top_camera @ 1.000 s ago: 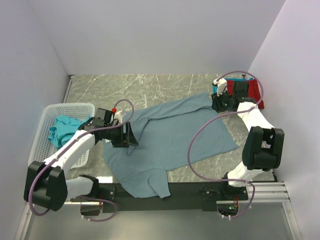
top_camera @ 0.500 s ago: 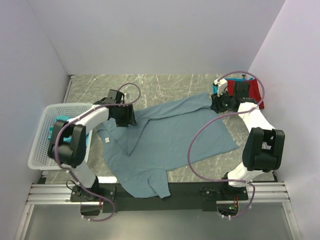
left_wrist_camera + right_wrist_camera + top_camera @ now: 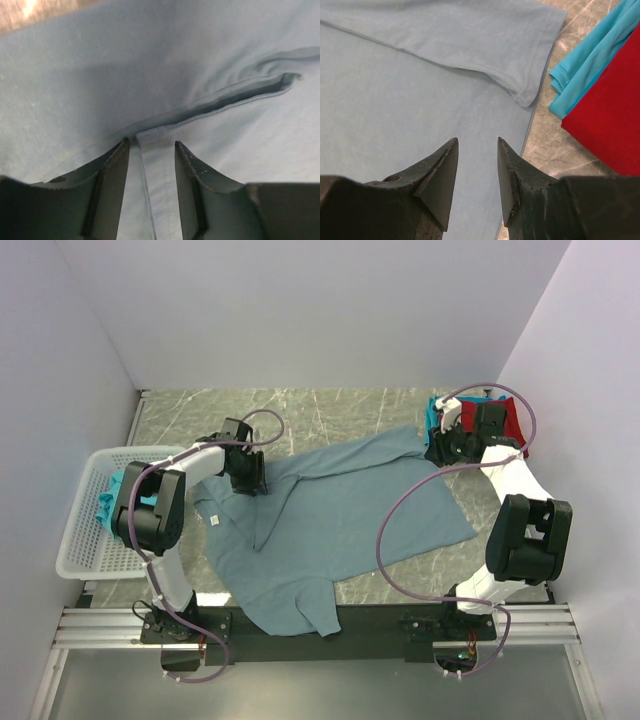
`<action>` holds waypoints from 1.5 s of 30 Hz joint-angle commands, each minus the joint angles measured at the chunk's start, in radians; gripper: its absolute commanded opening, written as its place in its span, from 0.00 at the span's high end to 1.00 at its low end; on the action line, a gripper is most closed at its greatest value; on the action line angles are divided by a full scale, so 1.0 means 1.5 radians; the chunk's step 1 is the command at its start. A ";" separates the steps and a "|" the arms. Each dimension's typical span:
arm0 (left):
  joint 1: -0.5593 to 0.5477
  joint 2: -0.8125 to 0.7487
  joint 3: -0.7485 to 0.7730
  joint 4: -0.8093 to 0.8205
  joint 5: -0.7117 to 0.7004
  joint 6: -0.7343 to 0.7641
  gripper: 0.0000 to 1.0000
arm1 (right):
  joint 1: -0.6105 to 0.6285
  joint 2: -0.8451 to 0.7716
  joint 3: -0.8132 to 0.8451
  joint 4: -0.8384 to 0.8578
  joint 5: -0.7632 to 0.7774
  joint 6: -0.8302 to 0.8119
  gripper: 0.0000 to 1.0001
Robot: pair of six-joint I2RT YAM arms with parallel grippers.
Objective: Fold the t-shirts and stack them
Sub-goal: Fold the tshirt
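Note:
A large blue-grey t-shirt (image 3: 350, 520) lies spread over the middle of the table, its left part folded inward. My left gripper (image 3: 250, 475) is down at the shirt's far left edge. In the left wrist view it (image 3: 150, 145) is open, with a hemmed strip of the blue-grey t-shirt (image 3: 160, 190) lying in the gap, not pinched. My right gripper (image 3: 440, 448) hovers over the shirt's far right corner, beside the sleeve (image 3: 520, 65). Its jaws (image 3: 477, 142) are open and empty. A folded red t-shirt (image 3: 508, 422) lies on a teal one (image 3: 590, 65) at the back right.
A white basket (image 3: 75, 540) at the left edge holds a crumpled teal t-shirt (image 3: 110, 502). A small white label (image 3: 213, 520) shows on the blue-grey shirt. Grey walls close in on both sides and at the back. Bare marble table (image 3: 330, 415) lies behind the shirt.
My left arm has swung its gripper away from the bases to the shirt's far left edge, and its jaws have narrowed. The right gripper has hardly moved.

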State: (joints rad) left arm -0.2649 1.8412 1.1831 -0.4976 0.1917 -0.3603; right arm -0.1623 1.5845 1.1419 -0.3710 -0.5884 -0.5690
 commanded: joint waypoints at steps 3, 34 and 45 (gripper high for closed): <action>-0.001 0.004 0.023 -0.002 0.019 0.010 0.58 | -0.011 -0.028 -0.006 -0.001 -0.027 0.007 0.55; -0.077 -0.046 -0.011 0.031 0.234 0.002 0.99 | -0.030 -0.037 0.000 -0.010 -0.039 0.008 0.53; -0.165 -0.030 -0.015 0.066 0.234 -0.050 0.88 | -0.032 -0.033 0.002 -0.014 -0.037 0.009 0.53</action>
State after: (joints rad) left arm -0.4900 1.8072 1.1553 -0.4442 0.5243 -0.4004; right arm -0.2005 1.5795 1.1389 -0.3847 -0.6292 -0.5655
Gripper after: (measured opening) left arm 0.100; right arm 0.474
